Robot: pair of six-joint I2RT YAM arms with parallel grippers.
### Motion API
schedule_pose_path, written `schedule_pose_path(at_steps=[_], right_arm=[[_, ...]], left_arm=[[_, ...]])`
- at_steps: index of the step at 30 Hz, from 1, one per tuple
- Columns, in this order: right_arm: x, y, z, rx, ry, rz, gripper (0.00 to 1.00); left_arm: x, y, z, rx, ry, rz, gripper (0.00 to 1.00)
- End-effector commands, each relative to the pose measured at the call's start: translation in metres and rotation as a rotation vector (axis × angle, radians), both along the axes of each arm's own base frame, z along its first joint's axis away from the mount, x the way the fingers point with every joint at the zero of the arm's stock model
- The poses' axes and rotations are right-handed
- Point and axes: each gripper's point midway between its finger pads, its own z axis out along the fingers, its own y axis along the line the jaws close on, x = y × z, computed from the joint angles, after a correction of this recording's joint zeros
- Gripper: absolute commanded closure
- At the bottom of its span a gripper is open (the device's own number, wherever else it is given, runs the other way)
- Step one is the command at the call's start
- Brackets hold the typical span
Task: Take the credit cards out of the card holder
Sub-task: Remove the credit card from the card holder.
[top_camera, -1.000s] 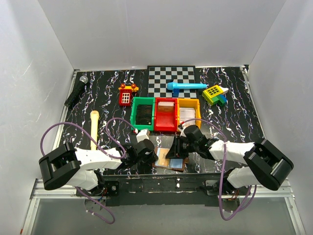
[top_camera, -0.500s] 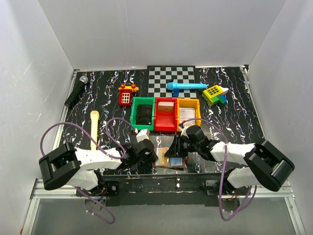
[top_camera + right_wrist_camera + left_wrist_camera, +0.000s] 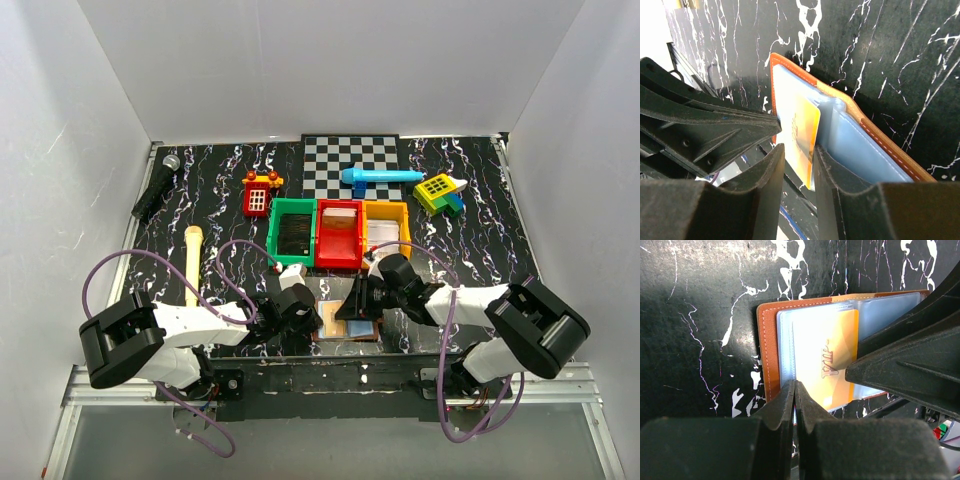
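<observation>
Top external view: red bin point(image 3: 339, 235) beyond open card holder point(image 3: 771, 352). Left gripper point(image 3: 794, 390) clenched on holder's pale edge; right gripper point(image 3: 797, 152) part open around yellow card point(image 3: 801, 131).

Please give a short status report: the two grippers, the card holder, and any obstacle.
Left gripper shut on card holder edge. Right gripper jaws narrowly apart around yellow card, grip unclear. Holder open, flat on table. Nothing blocking.

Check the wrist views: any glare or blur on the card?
Left wrist: glare washes out the orange card on its left side, "VIP" still readable; near end effector soft. Right wrist: card edge sharp, no glare; foreground fingers blurred.
</observation>
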Motion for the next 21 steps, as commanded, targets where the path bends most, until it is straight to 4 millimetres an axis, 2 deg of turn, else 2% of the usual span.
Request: schedule_pose_path(at_steps=[1, 7, 11, 21], right_arm=[[-0.004, 0.025, 0.028, 0.120, -0.026, 0.094, 0.64], [-0.007, 0.029, 0.036, 0.166, -0.035, 0.125, 0.70], [-0.011, 0.034, 0.041, 0.219, -0.032, 0.158, 0.69], [-0.014, 0.030, 0.037, 0.193, -0.022, 0.164, 0.68]], left_arm=[[-0.034, 0.060, -0.060, 0.280, 0.137, -0.046, 1.00], [-0.033, 0.058, -0.060, 0.276, 0.132, -0.048, 1.00], [-0.033, 0.057, -0.060, 0.273, 0.131, -0.050, 1.00], [-0.033, 0.059, -0.062, 0.278, 0.136, -0.042, 1.00]])
